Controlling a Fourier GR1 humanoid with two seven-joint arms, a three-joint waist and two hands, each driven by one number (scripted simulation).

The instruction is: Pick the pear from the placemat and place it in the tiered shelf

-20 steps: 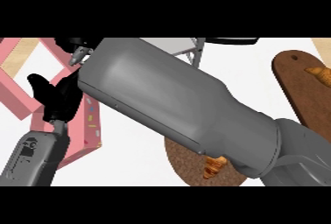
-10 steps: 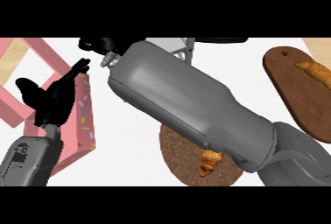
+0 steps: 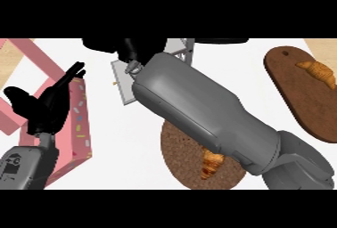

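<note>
No pear shows in the head view. A pink object (image 3: 80, 129) with coloured sprinkles stands at the left. My right forearm (image 3: 197, 116) crosses the middle from the lower right. Its black right hand (image 3: 130, 48) sits at the top edge, over the grey tiered shelf (image 3: 176, 47), whose flat panel (image 3: 121, 85) shows beside the wrist. The arm and the top edge hide what that hand holds and how its fingers stand. My left hand (image 3: 45, 103) stays open over the pink object, fingers straight and pointing up.
A round brown board (image 3: 184, 156) with a croissant (image 3: 211, 164) lies under my right forearm. A wooden cutting board (image 3: 299, 93) carrying another croissant (image 3: 319, 71) is at the right edge.
My right hand and forearm have moved to the right along the top, from beside the pink object to over the grey shelf. The shelf's panel has come into view. The left hand has barely moved.
</note>
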